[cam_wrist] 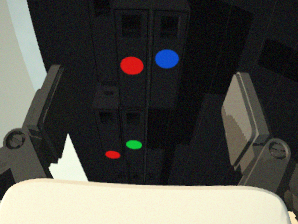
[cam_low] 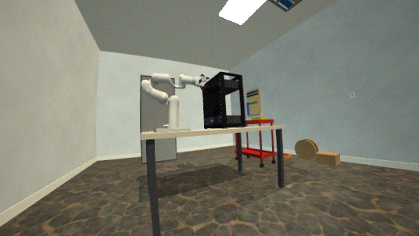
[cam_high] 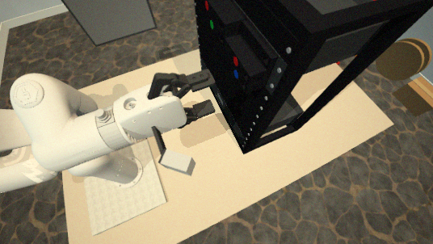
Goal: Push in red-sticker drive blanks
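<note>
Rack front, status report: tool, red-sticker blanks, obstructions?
Tool open, empty, facing rack front. Two red stickers ahead, beside blue and green. Nothing between tool and blanks.

The beige table (cam_high: 250,178) carries the black rack (cam_high: 365,61) and arm's base plate (cam_high: 121,206).

Stickers on the blanks (cam_wrist: 132,66): plain coloured dots, no lettering.
Poster (cam_low: 253,102) beyond the table's far edge: blue bars, nothing legible.
</note>
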Tool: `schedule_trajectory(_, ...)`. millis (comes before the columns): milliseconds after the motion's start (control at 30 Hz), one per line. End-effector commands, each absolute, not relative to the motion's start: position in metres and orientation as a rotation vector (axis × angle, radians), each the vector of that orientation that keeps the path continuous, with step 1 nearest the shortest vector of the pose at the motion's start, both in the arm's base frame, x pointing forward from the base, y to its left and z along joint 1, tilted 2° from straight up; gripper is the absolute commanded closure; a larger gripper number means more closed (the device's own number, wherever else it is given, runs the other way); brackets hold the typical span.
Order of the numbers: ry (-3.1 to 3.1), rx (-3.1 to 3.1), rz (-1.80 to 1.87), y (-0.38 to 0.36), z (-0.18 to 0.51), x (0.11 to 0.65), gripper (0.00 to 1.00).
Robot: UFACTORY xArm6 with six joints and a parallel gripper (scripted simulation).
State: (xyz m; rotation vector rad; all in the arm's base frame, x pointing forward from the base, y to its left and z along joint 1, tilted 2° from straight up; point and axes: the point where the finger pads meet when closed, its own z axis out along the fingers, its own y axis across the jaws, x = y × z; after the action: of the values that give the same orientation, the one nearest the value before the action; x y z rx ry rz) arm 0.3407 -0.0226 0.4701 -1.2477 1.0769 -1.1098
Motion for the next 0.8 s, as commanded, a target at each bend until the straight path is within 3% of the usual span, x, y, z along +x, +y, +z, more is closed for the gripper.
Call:
schedule_trajectory(0,1.075,-1.246,-1.111,-0.0226,0.4716,0.3406,0.00)
schedule_trajectory(100,1.075,-1.246,-1.111,-0.0226,0.4716,0.3406,0.00)
schedule_trajectory(133,1.075,-1.246,-1.111,-0.0226,0.4716,0.3406,1.00)
schedule_trajectory(767,1.075,-1.246,-1.111,-0.0226,0.4716,0.3406,1.00)
